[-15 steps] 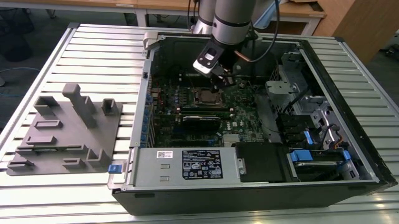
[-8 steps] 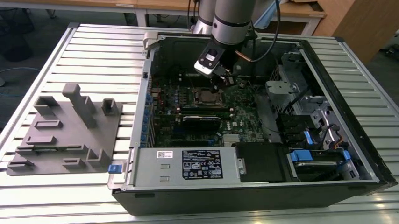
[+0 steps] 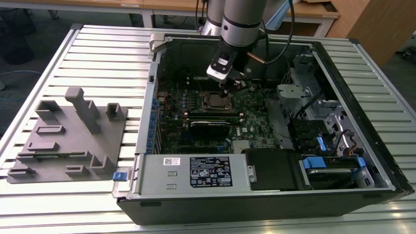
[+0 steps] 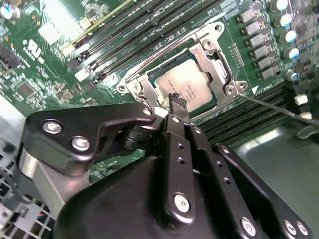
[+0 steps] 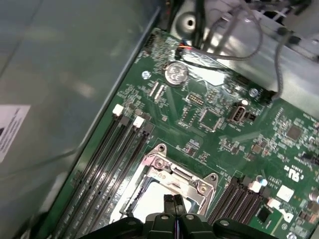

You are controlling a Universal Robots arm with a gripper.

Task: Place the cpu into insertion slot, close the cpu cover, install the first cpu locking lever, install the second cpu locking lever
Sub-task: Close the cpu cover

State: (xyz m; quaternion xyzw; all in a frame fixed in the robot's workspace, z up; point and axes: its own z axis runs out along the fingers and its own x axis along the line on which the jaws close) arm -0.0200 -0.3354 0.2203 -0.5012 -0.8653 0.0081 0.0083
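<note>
A Universal Robots arm reaches down into an open desktop computer case (image 3: 380,146) lying on its side on a slatted metal table (image 3: 97,48), its gripper (image 3: 227,87) poised over the processor socket on the green motherboard (image 3: 250,109). In both wrist views the gripper (image 4: 177,102) (image 5: 174,200) has its jaws drawn tightly together, with nothing visible between them. Its narrow black tip sits at the near edge of the socket, touching or just short of the metal there. The cpu (image 4: 192,84) lies flat in the insertion slot (image 4: 167,67), its pale metal top facing up. The cpu cover (image 4: 215,56) is folded down around it, so the chip shows through the frame's square opening. A thin wire locking lever (image 4: 271,105) juts out from one corner of the socket, angled away across the board and not tucked against the frame. Rows of black memory slots (image 4: 149,27) flank the socket, and the first wrist view shows a coin cell battery (image 5: 175,73) farther up the board. In the exterior view a silver power supply (image 3: 195,170) fills the near end of the case. A grey moulded fixture (image 3: 71,136) stands on the table well apart, toward the exterior view's left.
</note>
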